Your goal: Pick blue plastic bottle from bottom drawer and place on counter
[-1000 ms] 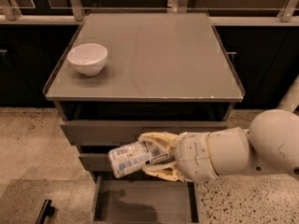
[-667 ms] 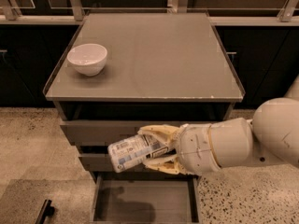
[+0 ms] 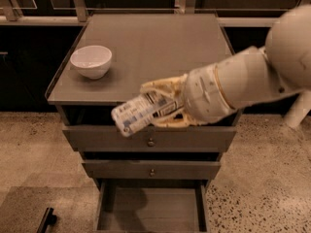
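Observation:
My gripper [image 3: 160, 106] is shut on the blue plastic bottle [image 3: 138, 113], a small clear bottle with a dark-printed label. It holds the bottle lying sideways in the air, at the front edge of the counter [image 3: 160, 47] and just above the top drawer's face. The bottle's end points left and slightly down. The bottom drawer [image 3: 150, 210] stands pulled open below, its plank floor showing with nothing in it. The white arm reaches in from the right.
A white bowl [image 3: 91, 60] sits on the counter's left side. The two upper drawers [image 3: 150, 140] with round knobs are shut. A dark object [image 3: 46, 220] lies on the speckled floor at the lower left. Dark cabinets and rails run behind the counter.
The gripper has risen with the bottle, from in front of the middle drawers up to the counter's front edge. The bowl and drawers have not moved.

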Available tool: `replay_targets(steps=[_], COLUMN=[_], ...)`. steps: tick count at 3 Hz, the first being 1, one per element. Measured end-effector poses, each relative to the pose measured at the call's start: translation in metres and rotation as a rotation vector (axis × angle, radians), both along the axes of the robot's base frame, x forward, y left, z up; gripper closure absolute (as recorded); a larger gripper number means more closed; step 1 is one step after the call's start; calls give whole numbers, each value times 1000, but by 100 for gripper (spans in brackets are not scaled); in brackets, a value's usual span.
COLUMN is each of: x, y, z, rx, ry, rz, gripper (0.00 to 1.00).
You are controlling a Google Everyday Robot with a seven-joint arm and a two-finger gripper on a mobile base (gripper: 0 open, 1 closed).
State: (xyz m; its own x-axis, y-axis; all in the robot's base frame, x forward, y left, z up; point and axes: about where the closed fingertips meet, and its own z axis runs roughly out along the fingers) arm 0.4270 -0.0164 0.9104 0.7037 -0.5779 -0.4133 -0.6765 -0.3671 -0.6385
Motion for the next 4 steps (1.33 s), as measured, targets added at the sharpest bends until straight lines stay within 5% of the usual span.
replay_targets(steps=[1, 3, 4], x=[46, 114, 135], y=[-4, 35, 38], z=[20, -15, -29], rx=[-45, 74, 119], ry=[11, 84, 118], rz=[-5, 124, 141], gripper=[100, 100, 100])
